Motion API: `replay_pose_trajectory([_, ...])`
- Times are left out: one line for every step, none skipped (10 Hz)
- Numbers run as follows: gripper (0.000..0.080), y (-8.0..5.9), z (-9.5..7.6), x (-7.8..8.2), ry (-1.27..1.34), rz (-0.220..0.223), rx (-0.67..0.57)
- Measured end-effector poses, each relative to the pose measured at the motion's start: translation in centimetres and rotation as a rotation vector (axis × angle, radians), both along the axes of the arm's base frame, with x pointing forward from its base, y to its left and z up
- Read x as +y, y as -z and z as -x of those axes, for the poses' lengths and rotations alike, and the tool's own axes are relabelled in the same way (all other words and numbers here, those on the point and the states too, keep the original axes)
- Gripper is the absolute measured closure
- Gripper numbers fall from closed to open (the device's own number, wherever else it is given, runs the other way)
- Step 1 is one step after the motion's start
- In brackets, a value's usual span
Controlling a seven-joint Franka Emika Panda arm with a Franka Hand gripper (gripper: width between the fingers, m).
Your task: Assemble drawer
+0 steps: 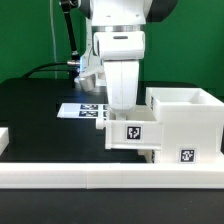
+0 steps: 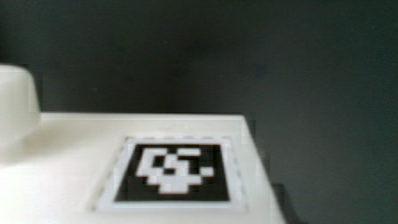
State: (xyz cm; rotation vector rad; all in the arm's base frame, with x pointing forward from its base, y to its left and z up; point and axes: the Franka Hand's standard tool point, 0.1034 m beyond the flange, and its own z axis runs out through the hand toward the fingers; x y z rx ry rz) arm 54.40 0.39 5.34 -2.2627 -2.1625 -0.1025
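The drawer box (image 1: 175,125) is set directly under the gripper (image 1: 122,108); the marker board (image 1: 82,110) lies behind it.

Arm (image 1: 120,45): glossy white boxy housings with rounded edges, black joint sections at top, dark cable trailing behind it.

My gripper's fingers are hidden behind the drawer's front panel, below my own white wrist housing (image 1: 122,75) at the centre of the exterior view. The marker board (image 1: 82,110) is partly covered by it. In the blurred wrist view, the drawer panel (image 2: 71,150) is cut off at the lower edge, but its tag is whole.
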Motion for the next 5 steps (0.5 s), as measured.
replay_pose_trajectory([0.0757,0.00,-0.02,-0.07,0.006,0.000,-0.001])
replay_pose_trajectory([0.0757,0.01,-0.02,-0.21,0.010,0.000,-0.001])
replay_pose_trajectory([0.0757,0.01,-0.02,-0.22,0.010,0.000,-0.001])
replay_pose_trajectory([0.0757,0.01,-0.02,-0.23,0.010,0.000,-0.001])
replay_pose_trajectory([0.0757,0.02,0.01,-0.19,0.007,0.001,0.000])
